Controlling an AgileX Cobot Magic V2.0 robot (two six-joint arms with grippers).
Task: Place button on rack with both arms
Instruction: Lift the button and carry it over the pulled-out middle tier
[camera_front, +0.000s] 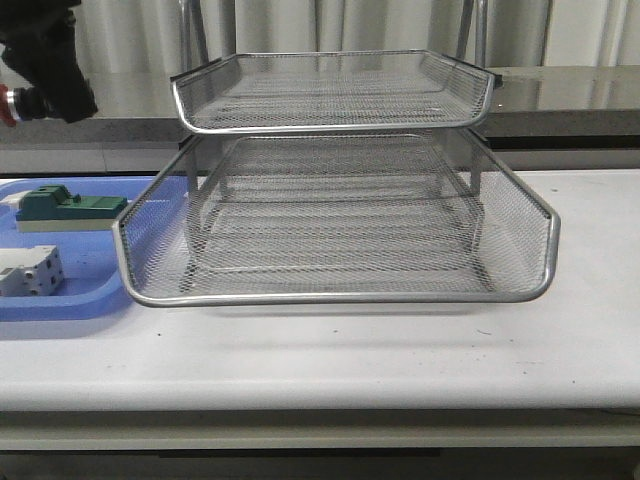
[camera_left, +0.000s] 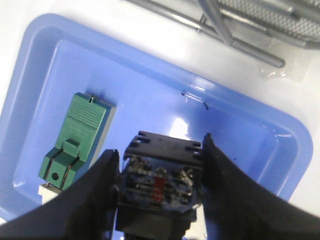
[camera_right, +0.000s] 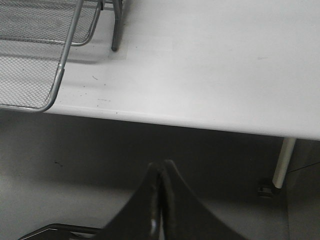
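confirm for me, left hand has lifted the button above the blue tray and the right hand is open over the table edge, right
Not quite. The right hand is shut, its fingers pressed together with nothing between them, as the right wrist view shows. The rest holds: the left hand grips the button above the blue tray.

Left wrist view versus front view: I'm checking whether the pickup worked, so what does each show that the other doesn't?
Only the left wrist view shows the grasp: the left gripper is shut on the button, whose rear block faces the camera, held above the blue tray.

Only the front view shows the rack's empty mesh tiers, the white terminal block in the tray, and the button's red cap at the raised gripper.

Both show the green-topped block lying in the tray, and part of the rack.
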